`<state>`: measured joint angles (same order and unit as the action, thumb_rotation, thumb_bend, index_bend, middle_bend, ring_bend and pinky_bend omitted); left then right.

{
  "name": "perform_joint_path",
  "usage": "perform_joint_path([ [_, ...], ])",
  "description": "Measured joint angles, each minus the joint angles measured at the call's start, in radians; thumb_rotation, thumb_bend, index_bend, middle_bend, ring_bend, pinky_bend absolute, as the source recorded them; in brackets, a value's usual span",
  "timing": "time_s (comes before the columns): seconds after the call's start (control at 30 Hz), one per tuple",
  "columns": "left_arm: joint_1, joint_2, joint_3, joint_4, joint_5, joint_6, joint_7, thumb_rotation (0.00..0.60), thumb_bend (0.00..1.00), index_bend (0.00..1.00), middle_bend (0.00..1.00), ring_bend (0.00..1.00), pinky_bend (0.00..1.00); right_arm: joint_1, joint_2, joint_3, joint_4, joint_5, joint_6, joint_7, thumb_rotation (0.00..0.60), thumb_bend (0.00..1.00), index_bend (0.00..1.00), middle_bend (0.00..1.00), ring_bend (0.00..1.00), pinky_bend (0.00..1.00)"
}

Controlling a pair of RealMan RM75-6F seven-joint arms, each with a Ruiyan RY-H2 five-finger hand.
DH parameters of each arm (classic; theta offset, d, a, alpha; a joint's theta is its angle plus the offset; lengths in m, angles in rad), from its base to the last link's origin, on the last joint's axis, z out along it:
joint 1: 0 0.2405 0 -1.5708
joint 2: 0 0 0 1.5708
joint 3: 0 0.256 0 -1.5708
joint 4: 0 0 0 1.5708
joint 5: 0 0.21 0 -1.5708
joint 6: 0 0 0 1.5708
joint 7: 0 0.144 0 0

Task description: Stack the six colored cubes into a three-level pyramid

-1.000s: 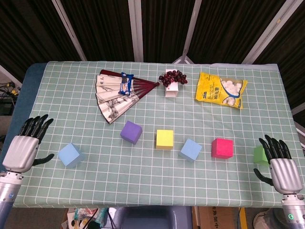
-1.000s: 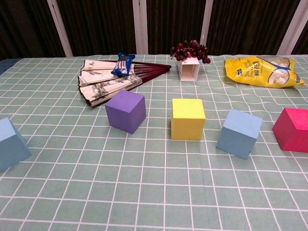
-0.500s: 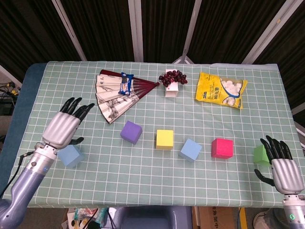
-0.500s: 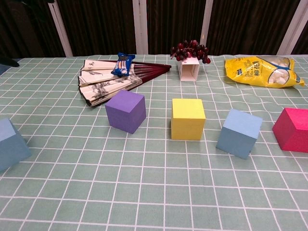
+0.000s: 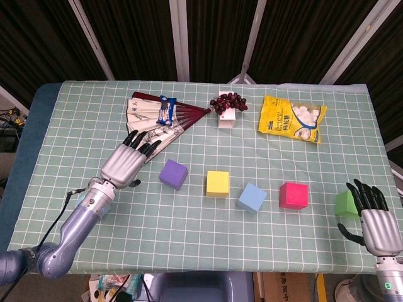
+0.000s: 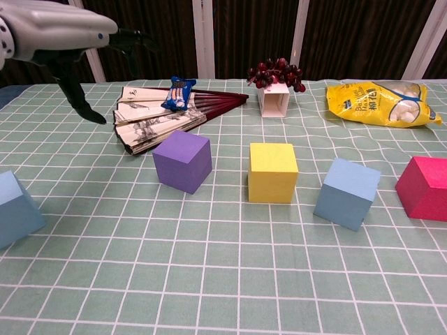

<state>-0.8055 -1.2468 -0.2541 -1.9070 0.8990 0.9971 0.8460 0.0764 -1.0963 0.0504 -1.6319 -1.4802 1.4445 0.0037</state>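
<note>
Left hand (image 5: 126, 165) swept from table's left edge toward purple cube (image 5: 173, 174) (fingers spread, empty).

Even, fairly bright light is falling from above across the checked tablecloth (image 5: 208, 233), leaving only short, soft shadows under the cubes. The dark panels behind are staying nearly black. Glare is showing on the yellow snack bag (image 5: 292, 118) (its plastic is catching the light in both views) and on the silver back of the left hand (image 6: 49, 28), which is looming large and slightly soft in the chest view. Both pictures are looking otherwise sharp.
</note>
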Motion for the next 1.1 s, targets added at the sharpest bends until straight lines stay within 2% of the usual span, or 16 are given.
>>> perform_joint_path([
  [0.57, -0.146, -0.213, 0.068, 0.235, -0.114, -0.049, 0.023, 0.6, 0.1, 0.0, 0.2, 0.0, 0.05, 0.003, 0.002, 0.005, -0.006, 0.013, -0.012, 0.007, 0.6, 0.25, 0.0, 0.0, 0.0, 0.0],
  [0.77, -0.192, -0.258, 0.076, 0.29, -0.134, -0.062, 0.022, 0.6, 0.1, 0.0, 0.14, 0.0, 0.05, 0.003, 0.006, 0.005, -0.01, 0.018, -0.018, 0.011, 0.6, 0.25, 0.0, 0.0, 0.0, 0.0],
  [1.1, -0.239, -0.307, 0.092, 0.339, -0.169, -0.079, 0.018, 0.6, 0.16, 0.0, 0.2, 0.0, 0.05, 0.004, 0.011, 0.004, -0.016, 0.019, -0.022, 0.021, 0.6, 0.25, 0.0, 0.0, 0.0, 0.0],
])
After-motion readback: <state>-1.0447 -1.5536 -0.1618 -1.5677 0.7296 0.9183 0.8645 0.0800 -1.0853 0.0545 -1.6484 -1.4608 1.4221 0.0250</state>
